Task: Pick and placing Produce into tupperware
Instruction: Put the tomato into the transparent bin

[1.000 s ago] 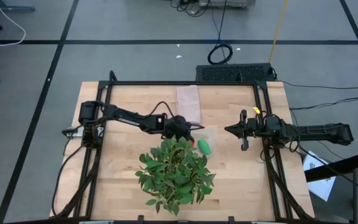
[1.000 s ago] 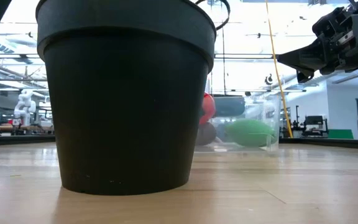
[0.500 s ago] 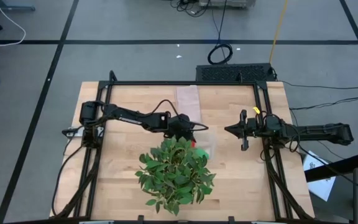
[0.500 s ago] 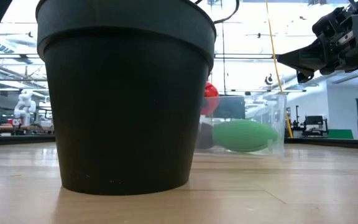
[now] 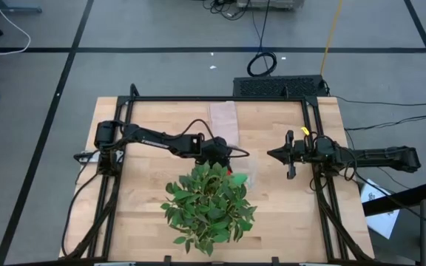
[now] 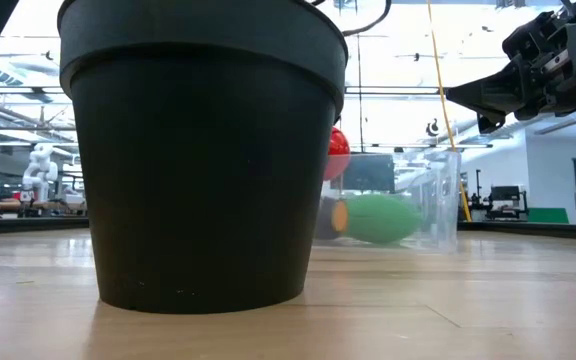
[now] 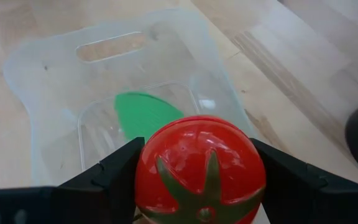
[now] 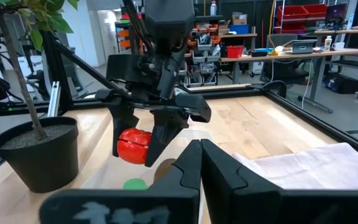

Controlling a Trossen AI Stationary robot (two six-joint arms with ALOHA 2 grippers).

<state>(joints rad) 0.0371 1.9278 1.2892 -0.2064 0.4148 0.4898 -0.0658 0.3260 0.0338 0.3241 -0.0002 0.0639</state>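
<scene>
The small red round piece (image 7: 201, 171), a toy tomato with a green star calyx, sits in my left gripper (image 5: 219, 153) above the clear tupperware (image 7: 48, 68). The bright green oval (image 7: 143, 111) lies inside the tub, and it also shows in the low view (image 6: 380, 218). A brownish piece (image 6: 328, 216) peeks out beside the pot; the pot hides most of it. The high view shows the tub (image 5: 248, 174) at the plant's far right edge. My right gripper (image 5: 271, 154) is shut and hangs in the air over the table's right part, touching nothing. My left gripper pinches the red piece between its two fingers (image 7: 114, 174), one on each flank (image 7: 151, 180). The green calyx faces the wrist camera. The fingers slant down from the table's left. The piece is lifted clear, above the tub (image 6: 337, 150).
A big leafy plant (image 5: 209, 203) in a black pot (image 6: 203, 150) stands on the near middle of the table, close to the tub. A pinkish-beige folded cloth (image 5: 224, 122) lies at the far middle. Bare wood lies to the left and right of the plant.
My left gripper rose a little with the red piece, still over the tub. The green oval shifted inside the tub toward the table's left, and in the high view the leaves now hide part of it. The tub's right wall moved slightly to the right.
</scene>
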